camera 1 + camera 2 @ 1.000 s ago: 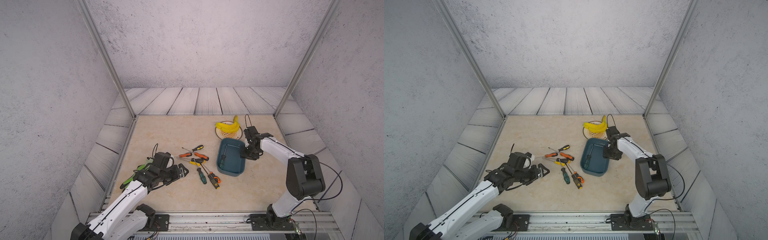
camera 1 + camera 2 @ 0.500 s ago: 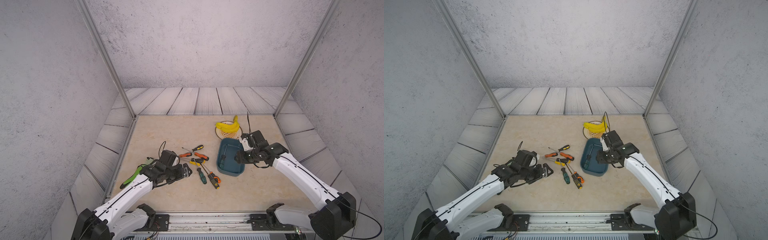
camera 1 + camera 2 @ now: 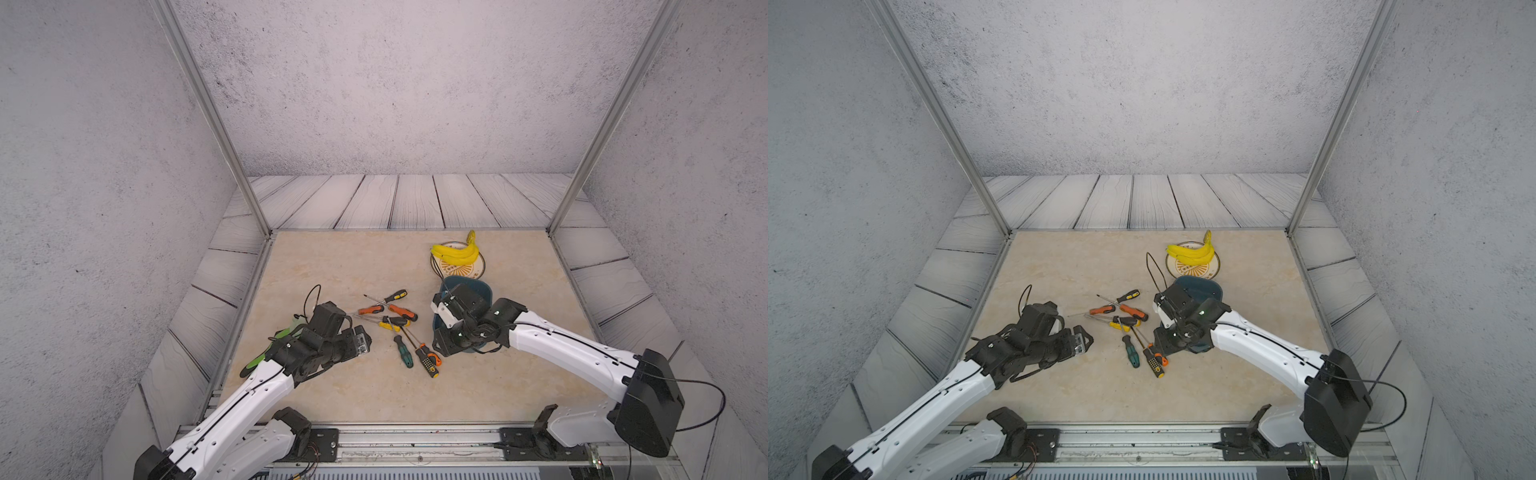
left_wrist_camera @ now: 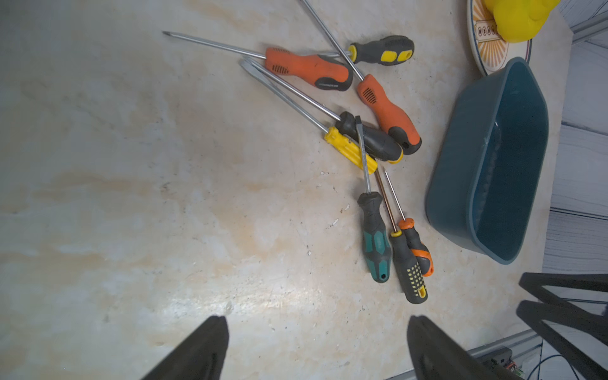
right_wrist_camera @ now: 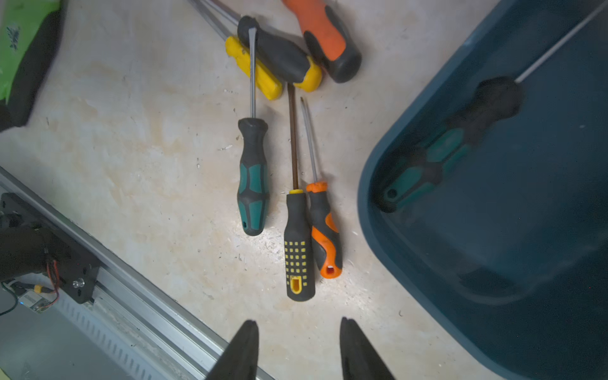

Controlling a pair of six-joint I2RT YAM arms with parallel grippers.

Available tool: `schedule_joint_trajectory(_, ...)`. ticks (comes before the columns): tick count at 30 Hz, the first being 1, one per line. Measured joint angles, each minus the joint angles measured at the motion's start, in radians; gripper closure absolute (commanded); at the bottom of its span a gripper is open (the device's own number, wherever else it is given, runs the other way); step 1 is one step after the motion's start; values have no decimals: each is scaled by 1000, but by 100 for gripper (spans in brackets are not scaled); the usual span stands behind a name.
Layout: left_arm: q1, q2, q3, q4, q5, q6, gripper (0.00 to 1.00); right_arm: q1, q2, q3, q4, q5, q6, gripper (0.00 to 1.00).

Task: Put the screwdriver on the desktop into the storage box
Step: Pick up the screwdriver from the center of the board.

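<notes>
Teal-and-black screwdriver lies inside the storage box; you've got loose screwdrivers heaped on the desktop just beside it. Your right gripper: jaws partly apart, empty. Left gripper: spread wide, holding nothing.

So the box sits on the table, with one screwdriver lying in it. Just behind the box is the plate, bananas on it. Just left of the box, three screwdrivers lie side by side. A crossed heap sits left and a bit further back.
</notes>
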Motion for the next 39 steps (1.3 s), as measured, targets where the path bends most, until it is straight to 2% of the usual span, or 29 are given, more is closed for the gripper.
schedule_joint_trajectory(7,0,-42,-27,-24,-33,-14,9,81,120,0,42,1,23,55)
schedule_joint_trajectory(15,0,-41,-43,-22,-32,-20,9,108,240,0,78,23,43,55)
schedule_joint_trajectory(32,0,-8,-67,8,3,-34,9,144,344,-2,102,126,68,56)
schedule_joint_trajectory(39,0,-5,-68,13,6,-36,9,153,356,1,105,156,76,61)
